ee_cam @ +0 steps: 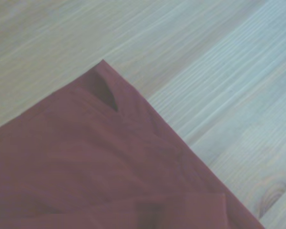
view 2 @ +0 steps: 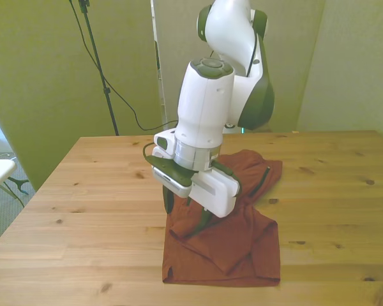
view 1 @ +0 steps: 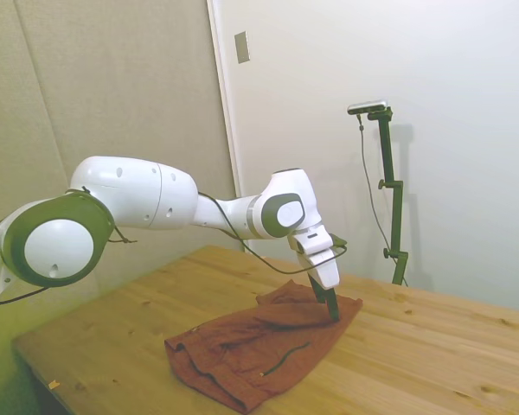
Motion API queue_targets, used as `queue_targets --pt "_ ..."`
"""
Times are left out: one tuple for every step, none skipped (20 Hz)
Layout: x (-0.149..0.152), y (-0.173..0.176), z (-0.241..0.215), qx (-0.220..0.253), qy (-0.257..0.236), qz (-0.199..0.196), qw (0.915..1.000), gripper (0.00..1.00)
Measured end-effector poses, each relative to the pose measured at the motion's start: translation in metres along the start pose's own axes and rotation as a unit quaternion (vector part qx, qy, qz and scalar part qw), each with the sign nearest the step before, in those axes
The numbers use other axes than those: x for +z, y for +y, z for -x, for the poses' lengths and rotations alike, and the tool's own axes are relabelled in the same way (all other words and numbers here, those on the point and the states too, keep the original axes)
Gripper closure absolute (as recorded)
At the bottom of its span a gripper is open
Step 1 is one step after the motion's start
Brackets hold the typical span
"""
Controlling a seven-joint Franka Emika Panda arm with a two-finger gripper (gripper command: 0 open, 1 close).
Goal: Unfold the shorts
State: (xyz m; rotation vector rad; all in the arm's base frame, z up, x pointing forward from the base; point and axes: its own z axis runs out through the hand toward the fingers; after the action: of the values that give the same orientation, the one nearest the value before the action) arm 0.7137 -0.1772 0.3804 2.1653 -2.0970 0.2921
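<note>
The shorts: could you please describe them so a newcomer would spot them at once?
On the wooden table, under the white arm's claw, lies the shorts: a rust-brown, wrinkled, folded cloth. It is the only fabric there, marked by a dark pocket line.

Bare wooden table lies open on every side of the gripper; the only thing on it is the shorts, a low wrinkled heap directly under and around the jaws. In the front view the jaws stand spread at the cloth's edge, one dark finger over bare wood just outside it, the other on the fabric. The wrist view shows a cloth corner with clear planks beyond; folds rise only slightly between the jaws.
</note>
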Motion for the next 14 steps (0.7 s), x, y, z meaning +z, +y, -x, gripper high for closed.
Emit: queue_targets --pt "0.003 -0.001 0.001 -0.001 0.001 0.002 1.0 1.0" --pt "0.005 -0.002 0.001 -0.001 0.002 0.003 1.0 1.0" --pt "0.007 -0.003 0.001 -0.002 0.002 0.004 1.0 1.0" --pt "0.008 -0.003 0.001 -0.002 0.002 0.004 1.0 1.0" --pt "0.008 -0.003 0.002 -0.003 0.001 0.006 1.0 1.0" --pt "0.009 -0.003 0.002 -0.003 0.001 0.007 1.0 1.0" --pt "0.009 -0.002 0.002 -0.003 0.001 0.008 1.0 1.0" --pt "0.01 -0.002 0.002 -0.004 0.0 0.009 1.0 1.0" --pt "0.011 -0.002 0.003 -0.004 0.0 0.009 0.9999 1.0" --pt "0.012 -0.002 0.003 -0.006 0.0 0.01 0.9999 1.0" --pt "0.012 -0.002 0.004 -0.007 -0.001 0.011 0.9999 1.0" --pt "0.013 -0.002 0.005 -0.009 -0.001 0.011 0.9999 1.0" --pt "0.014 -0.002 0.006 -0.01 -0.002 0.012 0.9999 1.0" --pt "0.014 -0.001 0.006 -0.011 -0.002 0.012 0.9999 1.0"
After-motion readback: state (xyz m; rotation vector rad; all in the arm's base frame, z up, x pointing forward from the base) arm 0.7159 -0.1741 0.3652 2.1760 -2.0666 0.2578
